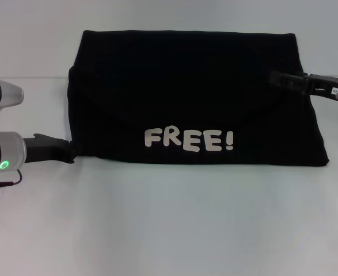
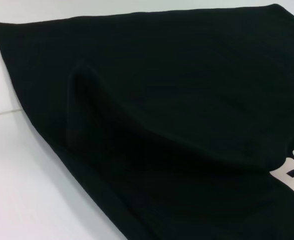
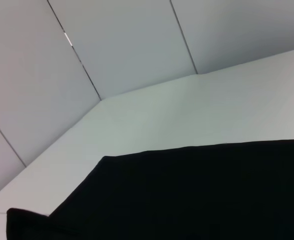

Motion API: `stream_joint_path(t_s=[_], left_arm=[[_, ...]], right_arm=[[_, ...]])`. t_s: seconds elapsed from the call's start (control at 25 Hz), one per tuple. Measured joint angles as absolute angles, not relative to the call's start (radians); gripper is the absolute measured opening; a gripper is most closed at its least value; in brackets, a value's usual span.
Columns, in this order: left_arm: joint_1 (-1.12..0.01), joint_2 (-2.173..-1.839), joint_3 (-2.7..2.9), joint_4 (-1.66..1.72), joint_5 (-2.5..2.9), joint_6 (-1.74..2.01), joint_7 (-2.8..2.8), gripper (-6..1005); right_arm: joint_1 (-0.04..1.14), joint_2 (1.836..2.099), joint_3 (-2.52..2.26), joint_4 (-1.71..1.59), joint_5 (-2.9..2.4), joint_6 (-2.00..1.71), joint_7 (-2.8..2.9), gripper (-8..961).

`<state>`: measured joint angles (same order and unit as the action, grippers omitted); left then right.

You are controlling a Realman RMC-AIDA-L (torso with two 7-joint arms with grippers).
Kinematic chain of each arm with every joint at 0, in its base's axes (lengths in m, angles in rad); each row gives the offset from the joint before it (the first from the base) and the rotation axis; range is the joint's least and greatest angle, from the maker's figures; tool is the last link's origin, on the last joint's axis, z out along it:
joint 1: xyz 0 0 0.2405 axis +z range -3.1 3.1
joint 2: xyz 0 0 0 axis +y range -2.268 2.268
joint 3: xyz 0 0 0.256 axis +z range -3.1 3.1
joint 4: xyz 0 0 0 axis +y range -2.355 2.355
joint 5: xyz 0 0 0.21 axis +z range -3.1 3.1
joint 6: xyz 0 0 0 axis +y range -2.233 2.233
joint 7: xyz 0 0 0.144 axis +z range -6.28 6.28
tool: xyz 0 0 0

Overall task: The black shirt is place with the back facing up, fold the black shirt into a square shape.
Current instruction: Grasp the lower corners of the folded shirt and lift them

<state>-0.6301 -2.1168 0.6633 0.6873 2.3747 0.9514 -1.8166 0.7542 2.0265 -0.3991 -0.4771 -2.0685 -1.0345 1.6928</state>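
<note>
black shirt point(image 1: 192, 98): soft, limp, light; folded band | left gripper point(image 1: 56, 150) at its near-left corner, right gripper point(image 1: 298, 81) at right edge; finger state unclear | grip doubled edges there

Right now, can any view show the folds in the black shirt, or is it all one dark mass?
Head view: black shirt mostly flat black, one faint diagonal crease, lettering crisp. Left wrist view: soft light picks out a raised ridge. Right wrist view: featureless black, no glare.
</note>
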Motion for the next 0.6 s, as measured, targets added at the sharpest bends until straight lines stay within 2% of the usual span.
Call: stream_joint_path(t_s=[0.16, 0.36, 0.6], left_arm=[[-0.632, -2.116, 0.664, 0.705, 2.386, 0.977, -1.822, 21], [-0.604, -2.114, 0.661, 0.781, 2.408, 1.070, -1.829, 20], [-0.584, -2.116, 0.660, 0.817, 2.409, 1.094, -1.821, 21]], right_arm=[[0.745, 2.001, -0.429, -0.477, -2.093, -1.061, 1.742, 915], [0.732, 1.943, -0.536, -0.479, -2.183, -1.072, 1.981, 915], [0.709, 1.902, -0.569, -0.482, -2.266, -1.110, 2.156, 893]])
